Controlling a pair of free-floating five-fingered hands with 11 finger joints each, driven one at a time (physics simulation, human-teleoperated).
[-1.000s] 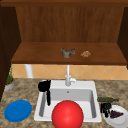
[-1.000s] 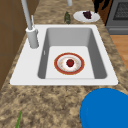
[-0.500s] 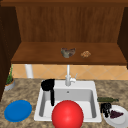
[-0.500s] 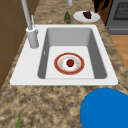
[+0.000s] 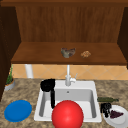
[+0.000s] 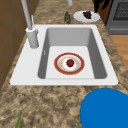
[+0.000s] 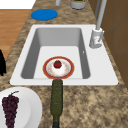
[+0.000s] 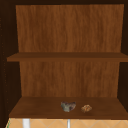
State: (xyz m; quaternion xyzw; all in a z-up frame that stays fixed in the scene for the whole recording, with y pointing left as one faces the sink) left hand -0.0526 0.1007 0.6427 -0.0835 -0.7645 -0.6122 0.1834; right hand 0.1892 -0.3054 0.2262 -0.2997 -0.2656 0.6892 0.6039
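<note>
Over sink (image 5: 93, 86) left rim, left robot hand (image 5: 48, 85) hovering, curled

The front view faces the sink (image 5: 67, 100) head-on from a little way back; the two side views look along it from its left and right ends, close over the tabletop (image 6: 50, 105); the upper view faces the shelf (image 8: 65, 110) above, which the front view shares.

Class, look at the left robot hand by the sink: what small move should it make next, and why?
Probably lower the left robot hand towards the plate in the sink. It hangs over the basin's left side, and the red fruit lies on that plate. The right robot hand hovers by the grapes.
</note>
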